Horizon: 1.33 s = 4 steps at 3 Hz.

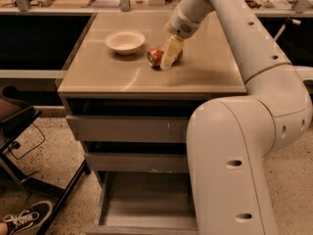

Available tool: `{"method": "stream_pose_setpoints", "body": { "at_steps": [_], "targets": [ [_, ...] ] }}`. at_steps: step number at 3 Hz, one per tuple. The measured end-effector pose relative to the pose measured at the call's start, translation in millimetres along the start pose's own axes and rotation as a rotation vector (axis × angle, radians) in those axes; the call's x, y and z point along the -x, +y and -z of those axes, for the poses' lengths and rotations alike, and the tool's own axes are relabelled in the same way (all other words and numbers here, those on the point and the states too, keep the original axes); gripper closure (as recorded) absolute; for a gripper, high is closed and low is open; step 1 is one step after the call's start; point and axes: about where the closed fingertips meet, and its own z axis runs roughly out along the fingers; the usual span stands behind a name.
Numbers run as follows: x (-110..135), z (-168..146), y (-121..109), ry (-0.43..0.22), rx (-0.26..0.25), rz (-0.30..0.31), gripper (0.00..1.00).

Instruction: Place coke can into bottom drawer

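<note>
The bottom drawer (146, 207) is pulled open, at 6 o'clock under the counter (98, 75). The can (155, 57) lies on its side at 4 o'clock from the bowl (125, 41). The gripper (167, 58) is down at the can; whether it has closed on it, I cannot tell. A firm, centred hold before lifting seems wise, since the can could roll.

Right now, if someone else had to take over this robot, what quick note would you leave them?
Gripper: down at the coke can on the cabinet top, right of the white bowl; whether it has a grip cannot be told.
Coke can: lying on its side on the cabinet top, not lifted.
Bottom drawer: pulled open, partly hidden by the arm.
Done: drawer open, gripper at the can.
Left: grasp if not yet made, lift, carry the can down and set it in the bottom drawer.
</note>
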Motion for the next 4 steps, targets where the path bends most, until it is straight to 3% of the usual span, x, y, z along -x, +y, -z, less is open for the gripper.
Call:
{"method": "stream_pose_setpoints", "body": {
  "at_steps": [4],
  "targets": [
    [-6, -33, -8, 0.053, 0.019, -0.034, 0.0]
  ]
}}
